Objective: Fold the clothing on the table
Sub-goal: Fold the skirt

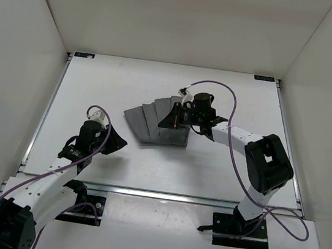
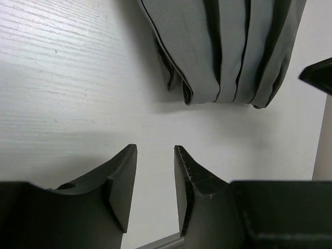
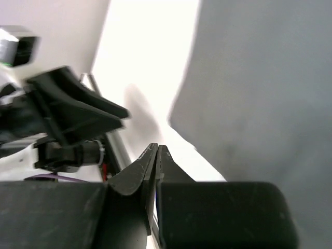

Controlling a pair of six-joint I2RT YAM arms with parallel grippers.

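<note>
The right gripper (image 3: pixel 156 148) is over the right part of the pleated grey clothing (image 1: pixel 152 122), its fingers pressed together. The left gripper (image 2: pixel 155 151) hovers with jaws apart over the white table (image 1: pixel 209 168), near-left of the garment.

You have nothing legible here: no word, number, brand mark or sign can be read in any of the three views. In the top view, the small dark corner piece (image 1: pixel 84 55) at eleven o'clock on the table (image 1: pixel 96 90) and the matching corner piece (image 1: pixel 264 78) at one o'clock are too small to tell whether they carry any print. In the right wrist view, the green-lit block (image 3: pixel 18 45) at ten o'clock is too blurred for you to make out any lettering on it.
</note>
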